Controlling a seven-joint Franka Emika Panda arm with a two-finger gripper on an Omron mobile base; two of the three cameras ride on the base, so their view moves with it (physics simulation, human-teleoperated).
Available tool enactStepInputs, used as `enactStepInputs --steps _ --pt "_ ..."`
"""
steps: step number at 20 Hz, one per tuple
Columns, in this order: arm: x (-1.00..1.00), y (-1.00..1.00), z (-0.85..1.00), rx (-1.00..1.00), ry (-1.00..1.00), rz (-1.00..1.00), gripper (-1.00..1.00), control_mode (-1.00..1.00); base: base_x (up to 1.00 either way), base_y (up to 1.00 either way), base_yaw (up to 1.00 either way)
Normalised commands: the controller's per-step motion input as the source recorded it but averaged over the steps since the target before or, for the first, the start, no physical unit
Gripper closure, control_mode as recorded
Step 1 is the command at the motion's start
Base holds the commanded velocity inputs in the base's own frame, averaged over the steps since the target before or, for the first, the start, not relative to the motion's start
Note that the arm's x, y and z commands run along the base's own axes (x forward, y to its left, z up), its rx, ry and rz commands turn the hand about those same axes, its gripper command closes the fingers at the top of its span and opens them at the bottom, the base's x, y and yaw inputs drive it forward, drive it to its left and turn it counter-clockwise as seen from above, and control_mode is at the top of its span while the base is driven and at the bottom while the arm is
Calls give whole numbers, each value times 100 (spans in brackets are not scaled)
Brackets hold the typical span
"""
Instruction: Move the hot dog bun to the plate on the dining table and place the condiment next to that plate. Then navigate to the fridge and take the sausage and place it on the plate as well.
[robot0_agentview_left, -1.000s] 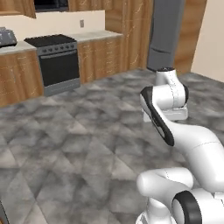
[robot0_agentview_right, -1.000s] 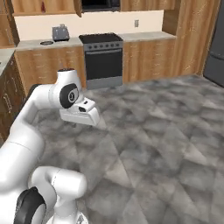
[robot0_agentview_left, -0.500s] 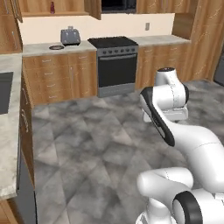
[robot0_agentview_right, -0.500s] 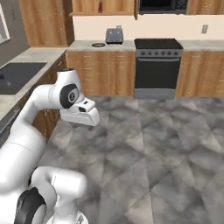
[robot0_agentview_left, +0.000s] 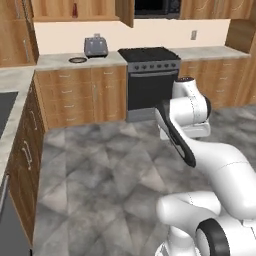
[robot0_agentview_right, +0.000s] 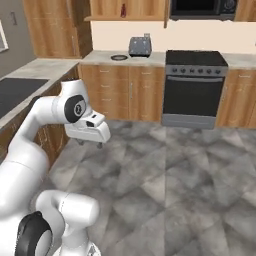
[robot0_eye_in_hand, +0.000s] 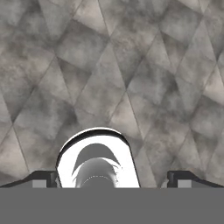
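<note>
My gripper (robot0_agentview_right: 91, 144) hangs folded in front of the robot's body, low over the grey stone-tiled floor (robot0_agentview_right: 165, 170). In the hand view the two dark fingertips (robot0_eye_in_hand: 43, 178) stand far apart at the bottom corners, and the gripper (robot0_eye_in_hand: 113, 180) is open with floor tiles and part of the robot's own white body beyond it. Nothing is held. The hot dog bun, the plate, the dining table, the fridge and the sausage are out of view.
A black stove (robot0_agentview_left: 152, 80) (robot0_agentview_right: 195, 85) stands against the far wall between wooden cabinets (robot0_agentview_left: 85, 95). A grey toaster (robot0_agentview_left: 96, 46) (robot0_agentview_right: 140, 46) sits on the counter. A counter run with a dark sink (robot0_agentview_right: 17, 92) lines the left side. Open floor lies ahead.
The whole picture has slid to the right as the base turns left: the tall grey fridge has left the frame and the left counter has come in. The arm's pose and the open gripper are unchanged.
</note>
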Motion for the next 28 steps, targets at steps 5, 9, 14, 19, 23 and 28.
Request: enactStepInputs --steps 5,9,14,19,23,28 --pt "0 0 0 0 0 0 -100 100 100 -34 18" --pt "0 0 0 0 0 0 -100 100 100 -22 19" --pt "0 0 0 0 0 0 -100 100 100 -20 18" --pt "0 0 0 0 0 0 -100 100 100 -15 17" --pt "0 0 0 0 0 0 -100 100 100 -14 17" --pt "0 0 0 0 0 0 -100 100 100 -19 15"
